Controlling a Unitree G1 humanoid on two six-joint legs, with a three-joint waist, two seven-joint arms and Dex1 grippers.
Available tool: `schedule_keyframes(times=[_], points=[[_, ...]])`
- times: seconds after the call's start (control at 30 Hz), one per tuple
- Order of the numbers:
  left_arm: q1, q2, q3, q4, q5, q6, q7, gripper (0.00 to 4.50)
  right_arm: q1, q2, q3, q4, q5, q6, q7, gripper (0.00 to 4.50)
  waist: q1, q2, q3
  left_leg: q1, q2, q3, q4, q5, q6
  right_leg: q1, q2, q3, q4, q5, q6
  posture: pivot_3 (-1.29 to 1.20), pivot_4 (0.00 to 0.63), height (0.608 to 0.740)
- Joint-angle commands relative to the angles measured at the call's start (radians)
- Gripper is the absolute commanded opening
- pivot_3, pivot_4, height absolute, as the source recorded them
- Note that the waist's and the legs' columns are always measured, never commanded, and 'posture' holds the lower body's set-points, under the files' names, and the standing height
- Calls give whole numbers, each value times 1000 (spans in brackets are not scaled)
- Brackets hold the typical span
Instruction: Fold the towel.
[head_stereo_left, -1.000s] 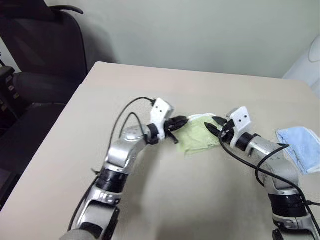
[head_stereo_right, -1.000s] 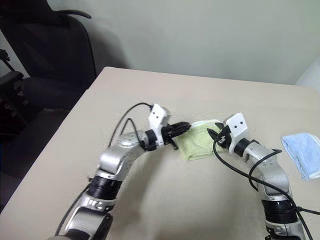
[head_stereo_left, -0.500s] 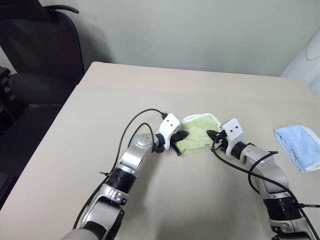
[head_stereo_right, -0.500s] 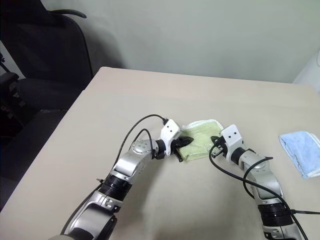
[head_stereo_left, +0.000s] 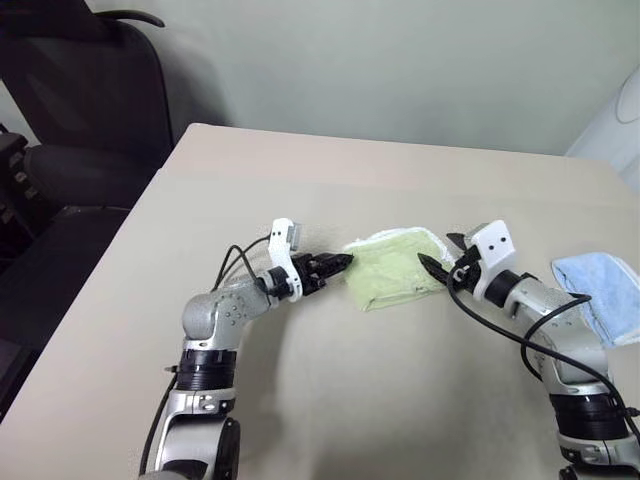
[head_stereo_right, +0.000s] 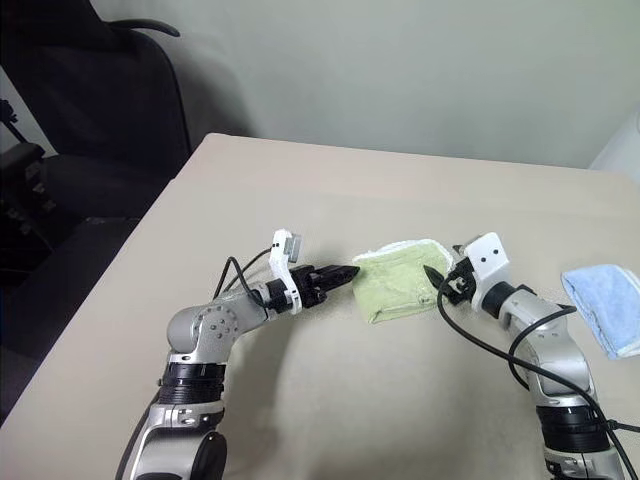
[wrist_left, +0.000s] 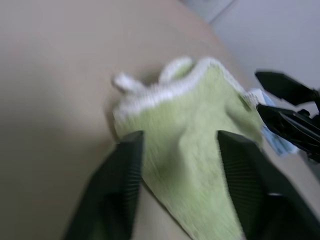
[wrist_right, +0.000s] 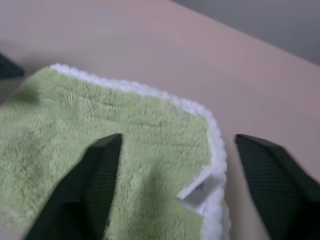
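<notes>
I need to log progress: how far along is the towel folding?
Done: the towel lies folded into a small pad on the table. In hand: nothing; the left gripper and right gripper are open beside it. Left: perhaps tidying its uneven edges.

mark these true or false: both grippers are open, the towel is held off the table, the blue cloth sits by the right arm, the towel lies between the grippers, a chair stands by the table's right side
1. Both grippers are open. True: the left gripper and right gripper both stand apart.
2. The towel is held off the table. False: it lies folded on the table, gripped by neither.
3. The blue cloth sits by the right arm. True.
4. The towel lies between the grippers. True.
5. A chair stands by the table's right side. False: it stands at the left.
</notes>
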Motion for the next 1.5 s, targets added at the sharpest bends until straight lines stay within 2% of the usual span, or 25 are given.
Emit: schedule_keyframes(times=[0.03, 0.1, 0.3, 0.43, 0.57, 0.73, 0.93, 1.0, 1.13, 1.2, 1.37, 1.5], points=[[-43, -20, 7, 17, -52, 154, 47, 3801, -22, -6, -31, -9, -1, -35, -11, 4500, 1, 0, 0, 0, 0, 0, 0, 0, 0, 0, 0, 0, 0, 0, 0, 0, 150, 740], [-73, -61, 35, 64, -71, 182, 76, 4472, -22, -1, -24, -5, -5, -42, -16, 4500, 4, 0, 0, 0, 0, 0, 1, 1, 0, 0, 0, 0, 0, 0, 1, 0, 150, 740], [-169, -149, 29, 227, -36, 212, 137, 4472, -20, 14, -12, -15, -9, -49, -33, 4500, 9, 0, 0, 1, -1, 0, 2, 3, 2, 2, -1, 0, 0, 2, 2, 0, 150, 740], [-238, -208, 6, 356, 8, 166, 156, 4472, -16, 24, -14, -32, -7, -48, -49, 4500, 19, 0, 0, 3, -3, 0, 3, 5, 4, 5, -2, 0, 0, 2, 3, 0, 150, 740], [-260, -229, 5, 396, 35, 128, 155, 4472, -5, 33, -13, -50, -10, -44, -63, 4500, 26, 0, 0, 4, -11, -2, 2, 6, 6, 7, -6, 2, 0, 1, 8, 0, 150, 740], [-257, -223, 31, 383, 38, 102, 155, 2845, -1, 38, -16, -58, -10, -43, -71, 4500, 26, 0, 0, 4, -15, -2, 2, 6, 7, 8, -7, 3, 0, 1, 10, 0, 150, 740], [-242, -230, 83, 358, 23, 68, 183, 590, -18, 44, -14, -42, -10, -51, -75, 4500, 26, 0, 0, 4, -14, -1, -1, 8, 6, 6, -7, 3, 0, 0, 10, 0, 150, 740], [-239, -239, 111, 349, 9, 57, 195, 23, -22, 45, -14, -37, -11, -55, -75, 4500, 26, 0, 0, 4, -14, -1, -1, 8, 5, 6, -7, 4, 0, -2, 14, 0, 150, 740], [-258, -237, 223, 333, -36, -14, 242, 23, -34, 48, -20, -21, -15, -66, -80, 4500, 24, 0, 0, 4, -14, -1, -1, 8, 5, 5, -7, 5, 0, -3, 16, 0, 150, 740], [-280, -199, 310, 306, -86, -44, 273, 23, -34, 46, -30, -18, -17, -71, -87, 4500, 16, 0, 1, 4, -14, -1, -1, 8, 5, 4, -6, 5, 0, -3, 15, 0, 150, 740], [-296, -15, 475, 202, -176, -45, 354, 23, -32, 33, -56, -10, -20, -85, -92, 4500, -18, 0, 1, 4, -10, 1, -3, 9, 4, 1, -4, 4, 0, -2, 14, 0, 150, 740], [-237, 134, 560, 144, -201, -32, 383, 23, -31, 31, -63, 0, -18, -90, -85, 4500, -18, 0, 1, 4, -11, 0, -4, 9, 4, 1, -4, 4, 0, 1, 7, 0, 150, 740]])
